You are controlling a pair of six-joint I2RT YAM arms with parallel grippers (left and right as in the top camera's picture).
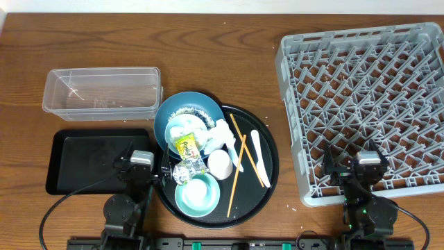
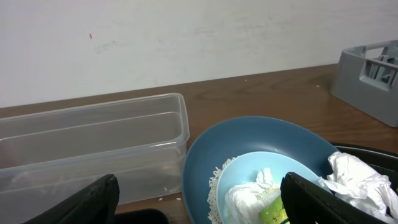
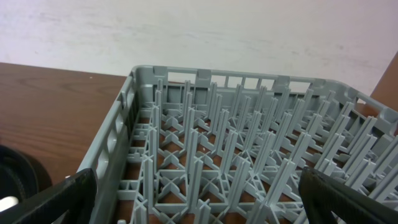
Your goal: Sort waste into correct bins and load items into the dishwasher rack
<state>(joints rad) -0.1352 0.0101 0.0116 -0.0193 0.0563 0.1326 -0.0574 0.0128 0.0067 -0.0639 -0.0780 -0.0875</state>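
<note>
Both are wide open and empty: left gripper (image 1: 143, 165) by the round tray's (image 1: 267, 187) left edge for the crumpled tissue (image 1: 220, 134), right gripper (image 1: 366, 165) over the dishwasher rack's (image 1: 361, 83) front edge.

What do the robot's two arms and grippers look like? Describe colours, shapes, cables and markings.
Both the left arm and right arm are black, with rounded joint housings and a light-grey block atop each wrist. The left gripper and right gripper have black, wedge-shaped fingers. A thin black cable loops outward from each base. No lettering is readable.
</note>
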